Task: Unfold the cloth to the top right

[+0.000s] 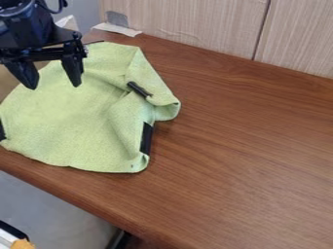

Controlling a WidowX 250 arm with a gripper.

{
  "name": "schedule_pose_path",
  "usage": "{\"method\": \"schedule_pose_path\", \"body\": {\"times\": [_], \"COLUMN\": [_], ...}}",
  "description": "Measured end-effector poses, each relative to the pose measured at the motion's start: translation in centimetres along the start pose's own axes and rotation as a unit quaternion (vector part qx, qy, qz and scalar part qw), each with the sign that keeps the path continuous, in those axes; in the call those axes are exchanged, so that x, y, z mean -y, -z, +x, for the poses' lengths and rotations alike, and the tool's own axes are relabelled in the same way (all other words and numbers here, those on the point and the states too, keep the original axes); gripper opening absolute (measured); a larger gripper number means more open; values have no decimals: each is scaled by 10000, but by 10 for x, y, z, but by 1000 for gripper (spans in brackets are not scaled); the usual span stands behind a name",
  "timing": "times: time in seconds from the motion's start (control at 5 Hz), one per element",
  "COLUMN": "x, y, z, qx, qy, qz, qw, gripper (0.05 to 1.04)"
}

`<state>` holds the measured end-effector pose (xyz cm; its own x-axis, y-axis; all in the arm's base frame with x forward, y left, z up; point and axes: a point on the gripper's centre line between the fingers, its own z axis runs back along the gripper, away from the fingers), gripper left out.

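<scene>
- One green cloth lies on the left part of the brown wooden table, partly spread and partly folded.
- Right side of the cloth: creased and doubled over, with a loose, curled corner pointing right. Its upper right edge slants down from the top toward that corner.
- Lower edge of the cloth: rounded, running near the front edge of the table and ending in a small turned-up corner at the lower right.
- Three dark patches noted on the cloth: a short patch on the upper right fold, a longer strip along the lower right side, and a third patch at the far left edge.
- Gripper: black, at the upper left, hanging over the upper left part of the cloth. Fingers are spread well apart, tips pointing down.
- Behind the table: a pale wood-grain panel with a dark seam. A whitish strip lies at the table's back edge, near the top of the cloth.
- Lower left corner: an orange item, below table level.
</scene>
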<state>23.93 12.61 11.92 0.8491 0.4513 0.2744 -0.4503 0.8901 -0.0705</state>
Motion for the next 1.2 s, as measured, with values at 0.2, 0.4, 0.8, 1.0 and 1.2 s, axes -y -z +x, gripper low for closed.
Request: {"method": "schedule_pose_path", "body": {"times": [0.2, 0.4, 0.8, 1.0, 1.2], "x": [0, 21, 65, 84, 102], "y": [6, 8, 25, 40, 49], "z": [-3, -1, 1, 6, 13], "qx": [-123, -170, -287, -317, -376], "qy": [-52, -242, -793, -782, -761], "qz": [-1, -19, -227, -244, -322], "qw": [9999, 9996, 9962, 9961, 9959], "gripper": [999, 999, 999, 1000, 999]}}
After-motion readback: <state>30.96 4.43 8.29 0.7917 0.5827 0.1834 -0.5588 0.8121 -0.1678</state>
